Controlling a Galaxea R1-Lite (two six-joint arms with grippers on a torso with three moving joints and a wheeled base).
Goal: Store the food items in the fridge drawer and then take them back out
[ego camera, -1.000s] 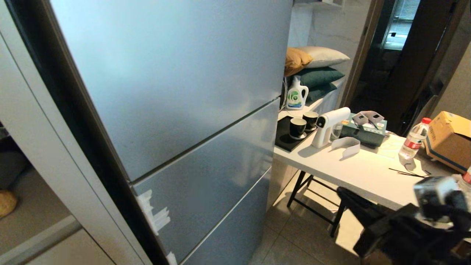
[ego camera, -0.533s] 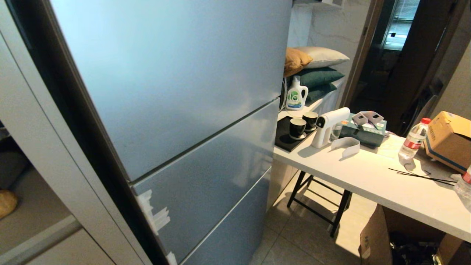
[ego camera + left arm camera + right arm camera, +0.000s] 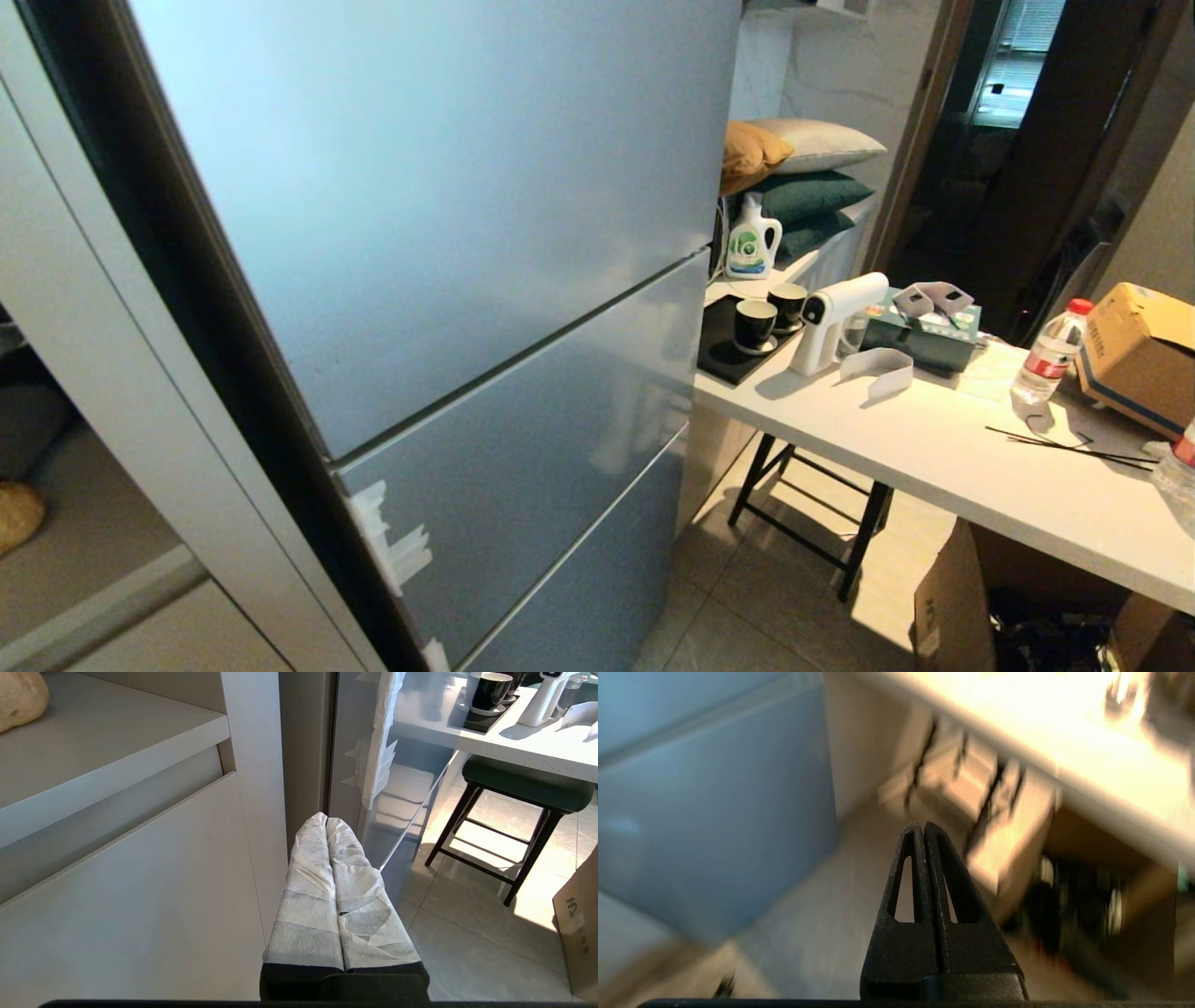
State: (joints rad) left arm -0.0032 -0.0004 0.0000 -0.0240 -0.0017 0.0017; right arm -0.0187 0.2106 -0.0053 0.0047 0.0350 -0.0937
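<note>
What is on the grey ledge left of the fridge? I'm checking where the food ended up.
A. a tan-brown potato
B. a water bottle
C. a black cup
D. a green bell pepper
A: a tan-brown potato lies alone on the grey ledge left of the closed fridge; the left wrist view shows it too, while the black cups and the water bottle stand on the white table.

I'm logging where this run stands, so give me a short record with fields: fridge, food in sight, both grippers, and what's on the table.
fridge: silver-grey fridge, all fronts closed
food in sight: potato on the grey counter left of the fridge; no pepper visible
left gripper: shut, empty, low beside the fridge
right gripper: shut, empty
table: white table holds black cups, a water bottle, a cardboard box
</note>
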